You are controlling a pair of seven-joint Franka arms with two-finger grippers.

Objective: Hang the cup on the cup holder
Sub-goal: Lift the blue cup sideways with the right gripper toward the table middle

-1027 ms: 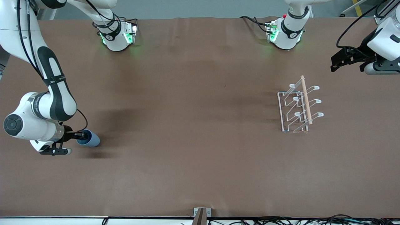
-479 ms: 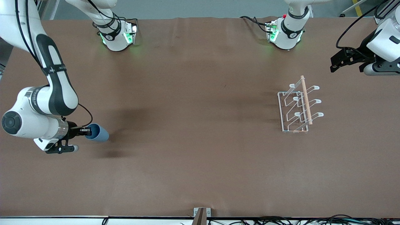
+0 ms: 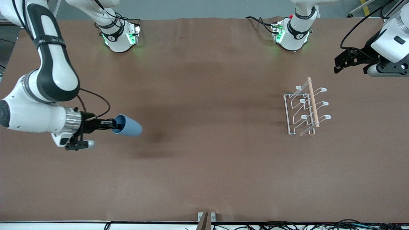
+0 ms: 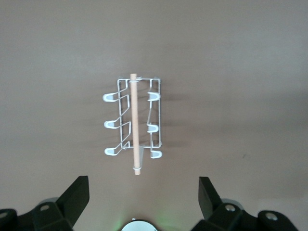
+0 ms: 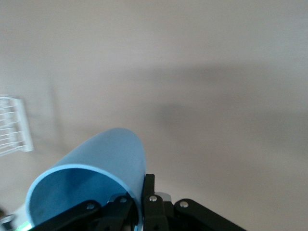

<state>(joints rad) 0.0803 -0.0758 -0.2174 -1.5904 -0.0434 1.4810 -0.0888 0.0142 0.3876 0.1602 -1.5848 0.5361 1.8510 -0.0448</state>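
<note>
My right gripper (image 3: pixel 112 124) is shut on the rim of the light-blue cup (image 3: pixel 127 126), one finger inside and one outside. It holds the cup on its side in the air over the table at the right arm's end, mouth toward the wrist. In the right wrist view the cup (image 5: pixel 96 166) fills the lower part, pinched at the right gripper (image 5: pixel 139 204). The white wire cup holder (image 3: pixel 306 108) with its wooden dowel stands at the left arm's end; it shows in the left wrist view (image 4: pixel 133 120). My left gripper (image 3: pixel 343 60) is open and empty above the table near the holder.
The brown table cover (image 3: pixel 204 159) is bare between the cup and the holder. The two arm bases (image 3: pixel 119 35) stand along the edge farthest from the front camera. A small bracket (image 3: pixel 206 218) sits at the nearest edge.
My right gripper has lifted the cup off the table and carried it toward the holder's end. My left gripper has shifted slightly toward the middle.
</note>
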